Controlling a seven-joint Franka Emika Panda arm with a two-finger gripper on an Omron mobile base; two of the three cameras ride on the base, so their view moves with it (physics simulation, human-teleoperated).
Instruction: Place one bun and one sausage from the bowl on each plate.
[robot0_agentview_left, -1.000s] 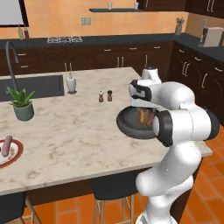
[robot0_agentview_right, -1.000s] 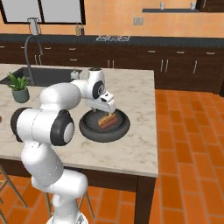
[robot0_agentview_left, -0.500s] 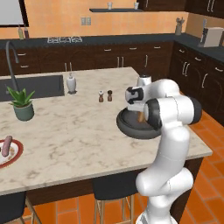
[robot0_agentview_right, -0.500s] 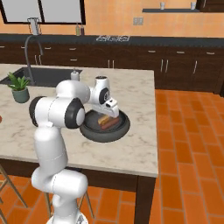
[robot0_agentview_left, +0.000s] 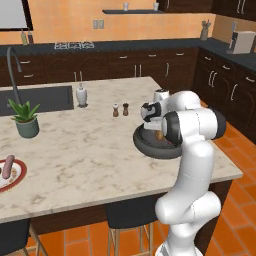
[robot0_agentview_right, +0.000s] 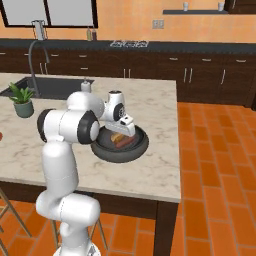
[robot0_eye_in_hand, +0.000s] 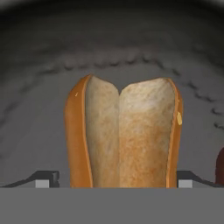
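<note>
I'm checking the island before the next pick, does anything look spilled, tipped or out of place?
Nothing stands out. The split tan bun lies in the wide dark bowl, cut side toward the hand camera, framed by the open pincer. The small red-rimmed plate at the counter's left edge already holds one sausage.

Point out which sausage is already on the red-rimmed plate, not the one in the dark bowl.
It is the sausage at the far left of the island, lying on the plate. The other sausage lies in the bowl beside the bun.
</note>
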